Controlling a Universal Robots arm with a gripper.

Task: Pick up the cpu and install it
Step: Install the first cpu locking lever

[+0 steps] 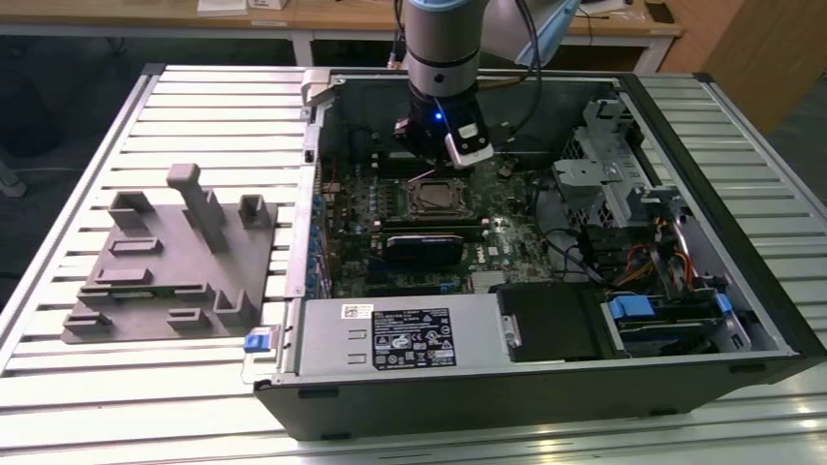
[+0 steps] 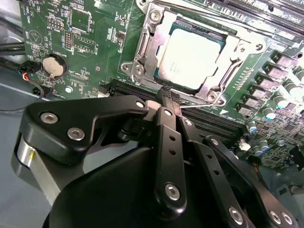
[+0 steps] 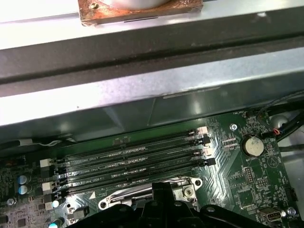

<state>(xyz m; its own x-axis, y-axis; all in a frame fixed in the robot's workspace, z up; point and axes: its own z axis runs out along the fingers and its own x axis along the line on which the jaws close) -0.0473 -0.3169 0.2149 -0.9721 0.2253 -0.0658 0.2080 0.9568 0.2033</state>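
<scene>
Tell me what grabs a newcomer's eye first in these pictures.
The open black computer case lies on the slatted metal table, with the arm's gripper hanging over its green motherboard. In the second wrist view, the pale silvery square cpu sits in the metal-framed socket. A grey plastic fixture with upright posts stands at the exterior view's left.

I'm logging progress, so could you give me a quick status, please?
Gripper shut, empty, just above the socket's edge. Cpu seated in socket. Nothing in the way.

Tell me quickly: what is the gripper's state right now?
Gripper: shut, holding nothing, its tips by the socket's edge; the cpu sits in the socket.
</scene>
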